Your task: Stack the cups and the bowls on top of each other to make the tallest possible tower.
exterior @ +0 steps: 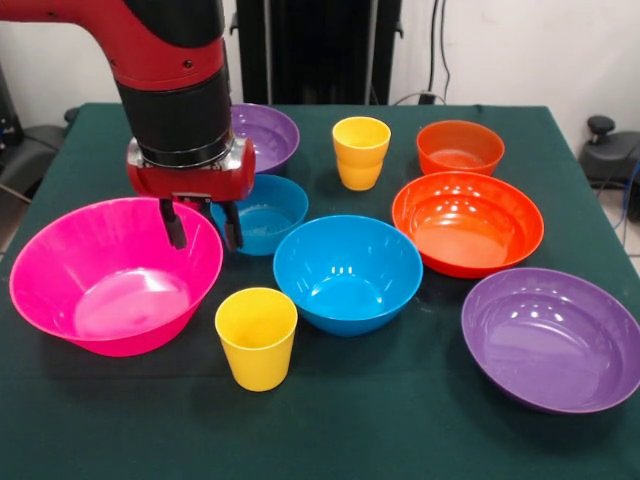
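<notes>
Almost nothing is stacked yet, so the tower has barely been started. Almost all the cups and bowls sit apart on the green bench [400,440].

At the left is the big pink bowl [115,275]. At the lower right is a wide purple bowl [552,338]. Above it is the big orange bowl [467,222]. In the middle sits the big blue bowl [347,272]. At the upper left, partly behind the arm, are a small blue bowl [265,212] and a small purple bowl [265,135]. At the upper right is a small orange bowl [460,147].

One yellow cup [257,337] stands at the front. At the top middle, the other yellow cup [361,152] looks like two cups, one inside the other.

The tool [203,228] hangs over the right rim of the pink bowl. Its fingers are open and hold nothing.

Almost all the work is left, it seems.
</notes>
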Tool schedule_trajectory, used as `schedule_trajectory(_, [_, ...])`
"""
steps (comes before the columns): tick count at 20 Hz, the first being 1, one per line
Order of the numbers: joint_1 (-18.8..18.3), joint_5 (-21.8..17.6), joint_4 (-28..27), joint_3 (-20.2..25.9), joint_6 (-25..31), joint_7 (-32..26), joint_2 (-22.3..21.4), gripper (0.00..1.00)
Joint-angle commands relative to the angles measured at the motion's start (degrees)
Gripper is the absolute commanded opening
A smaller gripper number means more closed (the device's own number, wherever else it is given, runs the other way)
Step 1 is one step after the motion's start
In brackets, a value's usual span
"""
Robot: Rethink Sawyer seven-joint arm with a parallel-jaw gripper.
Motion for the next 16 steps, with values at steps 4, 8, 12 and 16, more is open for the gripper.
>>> schedule_trajectory(4, [0.72,-5.40,4.52,2.78,-4.10,-9.82,1.32,1.00])
schedule_trajectory(8, [0.62,-6.05,4.52,2.15,-4.50,-9.46,1.34,1.00])
schedule_trajectory(12, [0.55,-7.43,4.23,1.37,-6.13,-8.72,2.23,1.00])
schedule_trajectory(16, [0.30,-8.25,3.86,1.18,-6.77,-8.21,3.70,1.00])
